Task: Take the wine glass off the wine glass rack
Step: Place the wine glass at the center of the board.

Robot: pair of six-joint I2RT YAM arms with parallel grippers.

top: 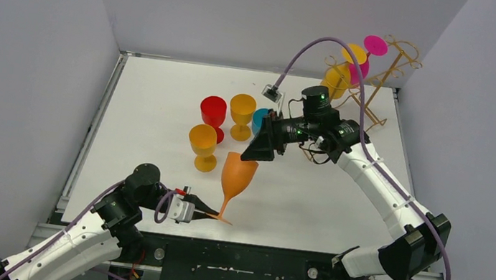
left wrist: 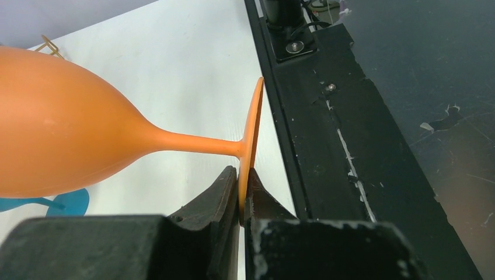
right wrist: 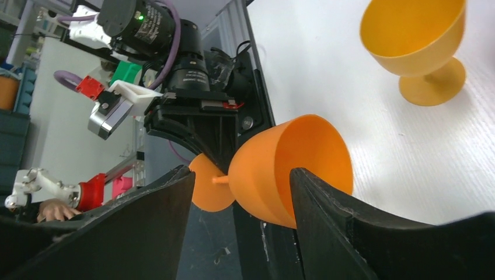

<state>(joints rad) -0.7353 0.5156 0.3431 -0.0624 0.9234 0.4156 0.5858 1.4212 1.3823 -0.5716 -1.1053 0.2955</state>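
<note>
1. the left gripper [left wrist: 240, 175] is clamped on the foot rim of the orange wine glass [top: 237, 171], holding it over the near part of the surface [top: 149, 98].
2. the right gripper [right wrist: 242, 175] has its jaws apart at the rim of that glass's bowl, one jaw over its mouth; i cannot tell whether a pad touches it.
3. the wine glass rack [top: 379, 93] stands well apart at the far right corner, with a yellow glass [top: 340, 76] and a magenta glass [top: 375, 45] hanging on it.
4. judged from this, the orange glass is already off the rack; it is not yet set down beside the standing glasses [top: 213, 114].
</note>
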